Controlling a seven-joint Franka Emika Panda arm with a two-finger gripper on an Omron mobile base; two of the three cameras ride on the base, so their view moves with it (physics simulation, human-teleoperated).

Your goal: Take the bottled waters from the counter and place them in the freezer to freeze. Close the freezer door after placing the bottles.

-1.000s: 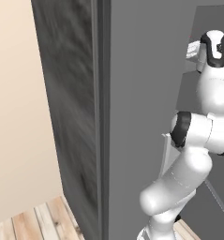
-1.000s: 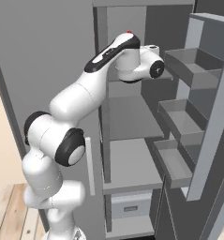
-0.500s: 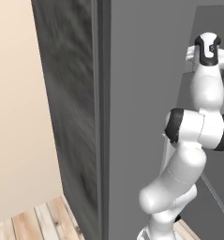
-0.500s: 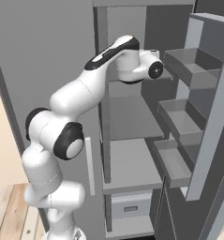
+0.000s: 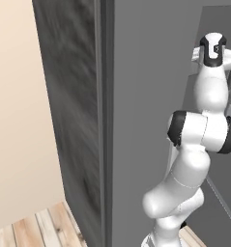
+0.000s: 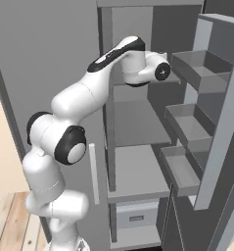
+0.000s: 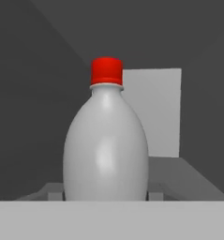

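A whitish bottled water (image 7: 105, 150) with a red cap (image 7: 106, 70) stands upright and very close in the hand view, centred between the jaws of my gripper (image 7: 105, 193), which is shut on its lower body. Behind it are the freezer's dark grey inner walls. From the right base view, my wrist (image 6: 156, 71) reaches into the freezer (image 6: 138, 122) at the level of an upper shelf. The freezer door (image 6: 221, 112) stands swung open on the right, its bins facing the compartment. The counter is out of view.
Grey shelves (image 6: 138, 171) and a lower drawer (image 6: 134, 215) fill the compartment below my hand. Door bins (image 6: 197, 73) jut out close to the right of my wrist. The fridge's tall grey side (image 5: 146, 96) and a beige wall (image 5: 15, 106) stand to the left.
My forearm and elbow have shifted slightly while the hand stays at the upper shelf level. The grip on the bottle is unchanged.
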